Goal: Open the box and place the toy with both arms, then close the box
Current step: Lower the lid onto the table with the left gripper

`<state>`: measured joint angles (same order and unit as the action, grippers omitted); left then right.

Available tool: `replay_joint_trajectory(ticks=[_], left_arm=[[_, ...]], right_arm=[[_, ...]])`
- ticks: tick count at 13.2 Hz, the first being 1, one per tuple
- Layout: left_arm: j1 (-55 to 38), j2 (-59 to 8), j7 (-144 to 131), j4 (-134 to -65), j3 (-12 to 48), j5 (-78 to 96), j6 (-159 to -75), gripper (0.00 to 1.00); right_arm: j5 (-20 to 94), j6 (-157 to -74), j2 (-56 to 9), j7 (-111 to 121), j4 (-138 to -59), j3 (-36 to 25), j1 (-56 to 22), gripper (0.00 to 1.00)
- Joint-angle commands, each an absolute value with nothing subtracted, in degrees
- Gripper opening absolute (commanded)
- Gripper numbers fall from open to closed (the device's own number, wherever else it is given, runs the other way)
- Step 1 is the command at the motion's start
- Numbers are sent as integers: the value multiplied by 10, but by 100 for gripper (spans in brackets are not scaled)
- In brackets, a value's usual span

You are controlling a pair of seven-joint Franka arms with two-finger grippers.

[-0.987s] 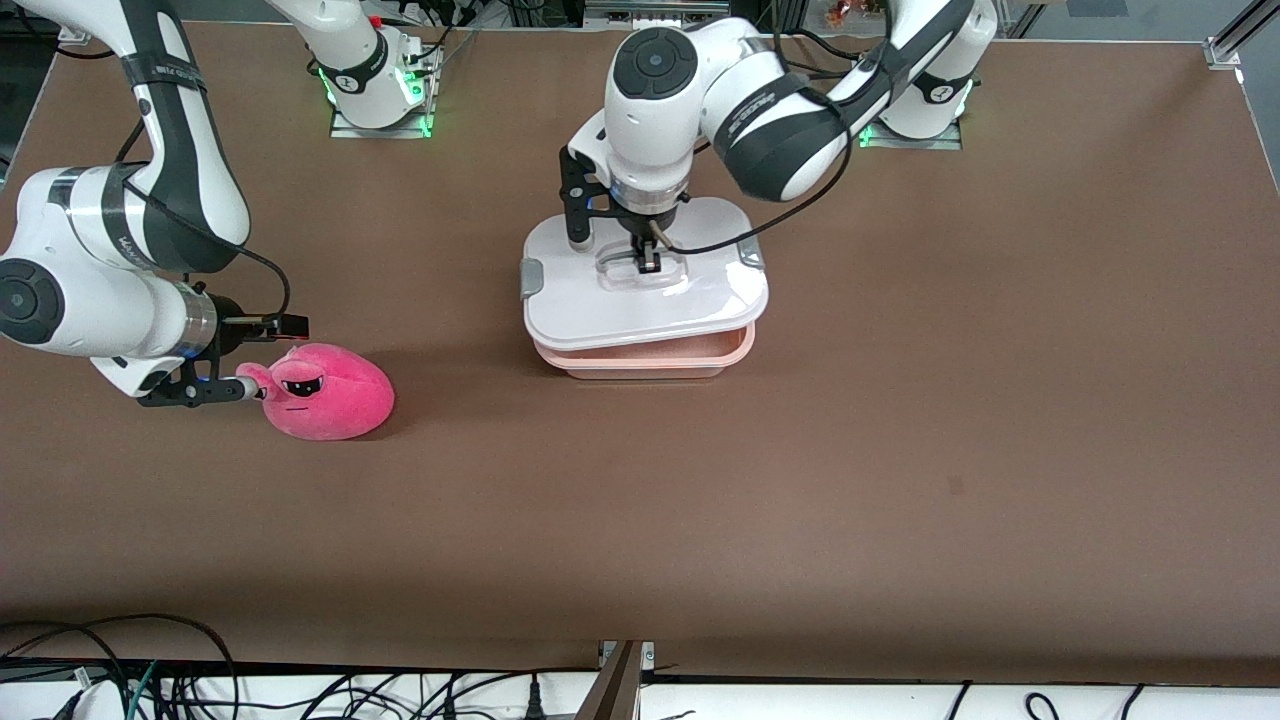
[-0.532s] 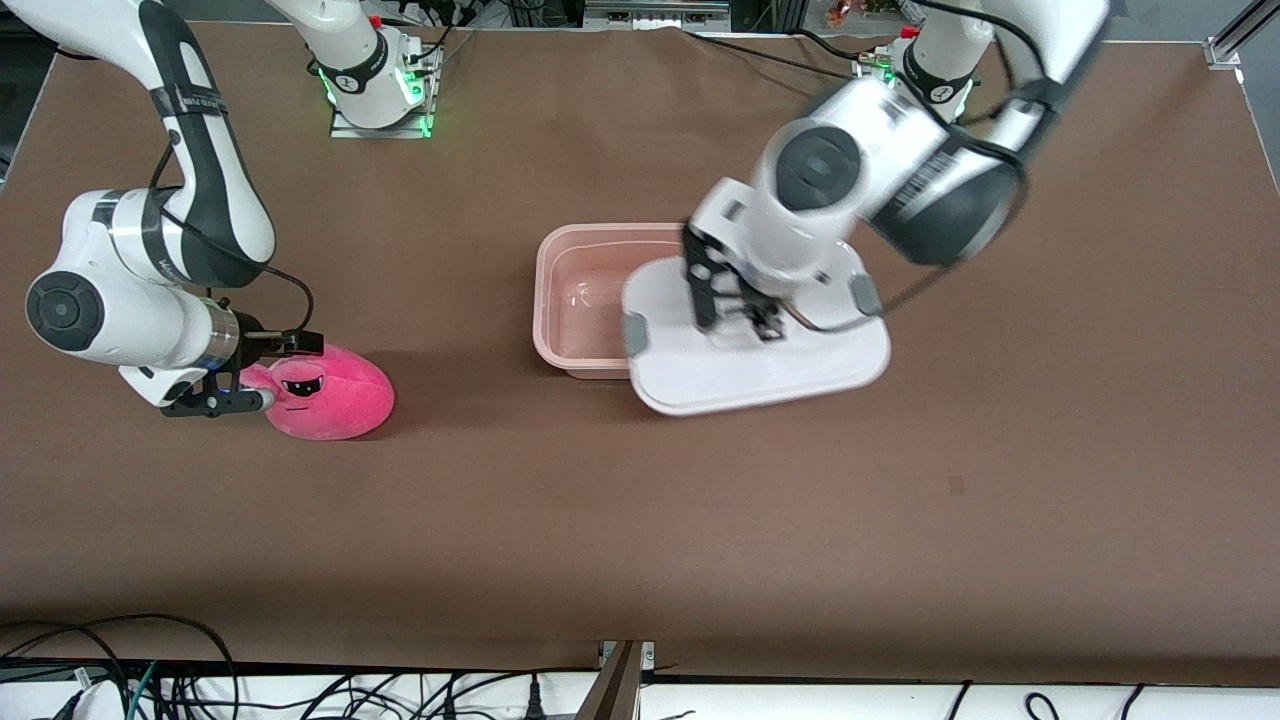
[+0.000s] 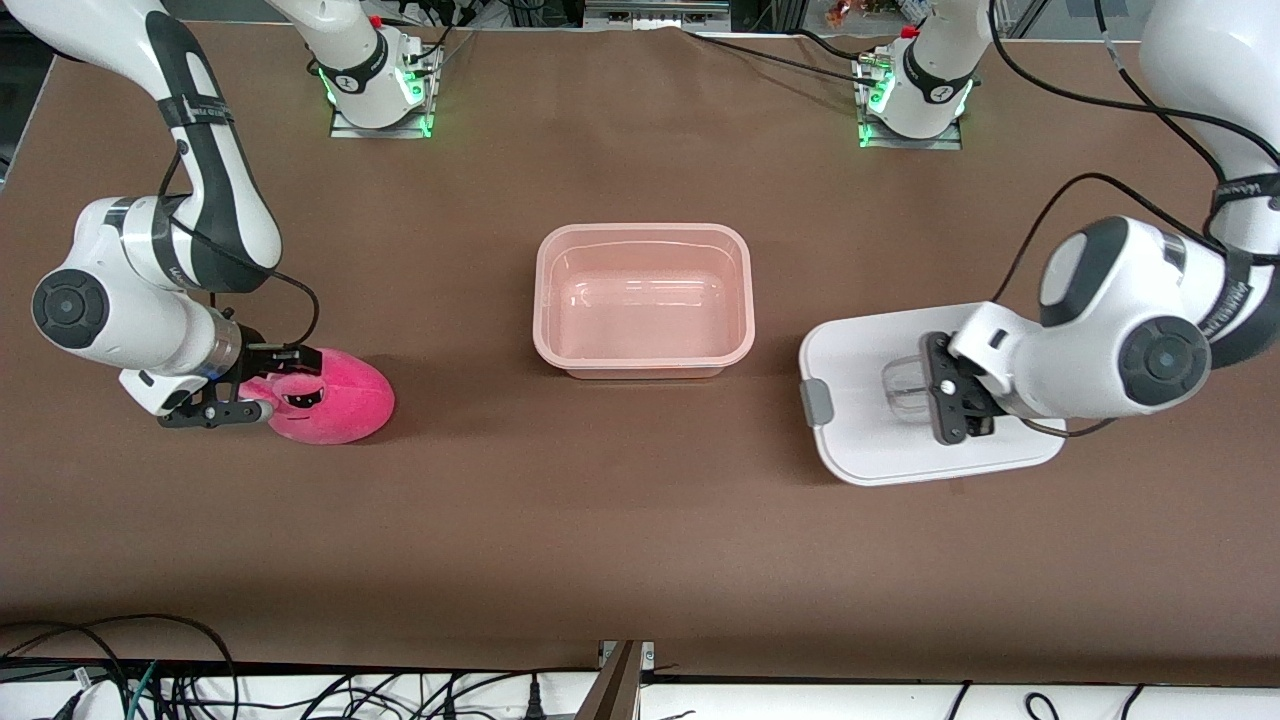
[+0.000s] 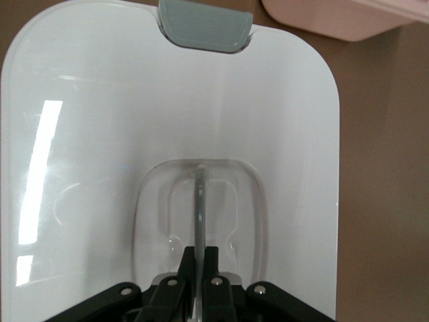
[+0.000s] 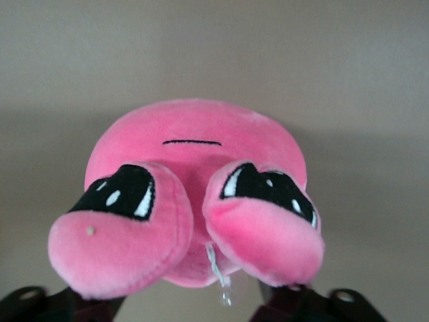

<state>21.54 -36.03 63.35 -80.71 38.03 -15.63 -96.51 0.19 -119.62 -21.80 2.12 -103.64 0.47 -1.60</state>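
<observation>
The pinkish box [image 3: 545, 300] stands open and empty at the table's middle; its corner also shows in the left wrist view [image 4: 335, 17]. Its white lid [image 3: 860, 345] is toward the left arm's end of the table, held well above the tabletop. My left gripper [image 3: 945, 400] is shut on the lid's clear handle [image 3: 900, 385]; the left wrist view shows the jaws [image 4: 200, 258] pinched on the handle [image 4: 200, 201] of the lid [image 4: 167, 94]. The pink toy [image 3: 340, 400] lies toward the right arm's end. My right gripper [image 3: 265, 382] is open, its fingers on either side of the toy's bulging eyes [image 5: 194, 141].
A grey clip [image 3: 816, 402] sits on the lid's edge that faces the box, seen too in the left wrist view [image 4: 204, 23]. Bare brown tabletop [image 3: 640, 520] lies between the toy, the box and the lid. Cables run along the front edge [image 3: 150, 680].
My left arm lifted the lid off the box and carried it toward its own end of the table, leaving the box open. My right gripper moved in around the toy's eyes.
</observation>
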Motion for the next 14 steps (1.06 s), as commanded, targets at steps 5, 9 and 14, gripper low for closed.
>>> replay_joint_trajectory(ticks=[5,9,14], left_arm=[[218,-404,681,-850,329,-217,-1035,2],[218,-405,686,-862,327,-221,-1052,2],[215,-404,686,-861,327,-221,-1052,2]], right_arm=[[10,-1252,-218,16,-1054,5,-17,0],[11,-1243,-209,15,-1044,15,-17,0],[11,-1167,-162,9,-1026,47,-16,0]])
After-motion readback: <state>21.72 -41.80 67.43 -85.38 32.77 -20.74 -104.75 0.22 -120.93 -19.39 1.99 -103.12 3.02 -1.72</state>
